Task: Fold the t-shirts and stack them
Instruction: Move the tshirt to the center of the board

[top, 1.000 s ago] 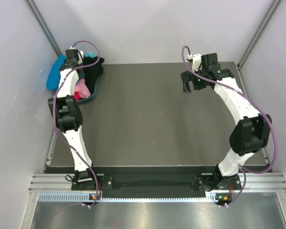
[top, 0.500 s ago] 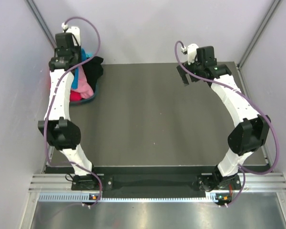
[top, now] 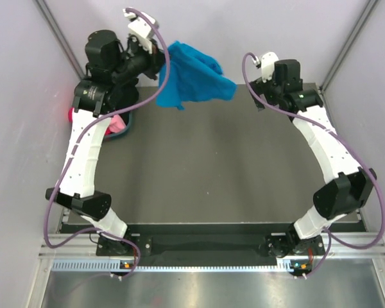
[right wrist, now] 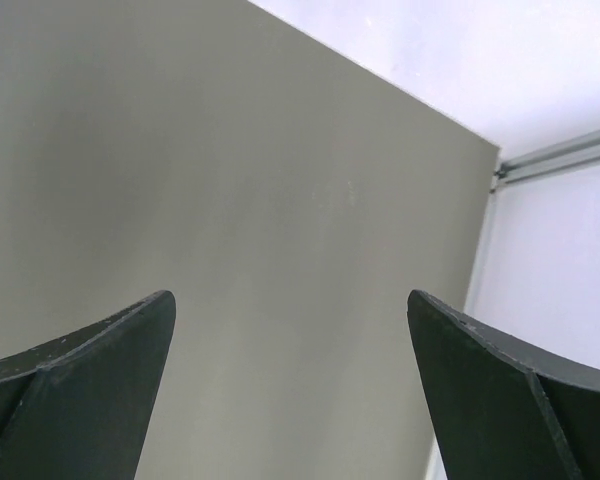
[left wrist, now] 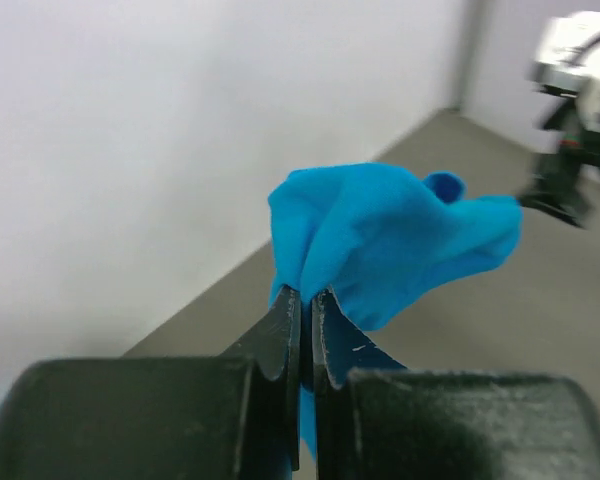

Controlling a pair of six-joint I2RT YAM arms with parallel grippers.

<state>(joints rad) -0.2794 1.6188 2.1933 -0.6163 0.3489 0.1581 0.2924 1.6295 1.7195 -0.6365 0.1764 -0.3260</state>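
The left gripper [left wrist: 302, 300] is pinching the blue shirt [top: 194, 82], its jaws squeezing tight on the cloth. It is holding the shirt up in the air over the far left of the table [top: 212, 173], and the cloth is hanging in a bunch. The right gripper [right wrist: 292, 318] is hovering wide open near the far right corner, holding nothing. A pink shirt [top: 117, 122] is peeking out beside the left arm [top: 83, 151]
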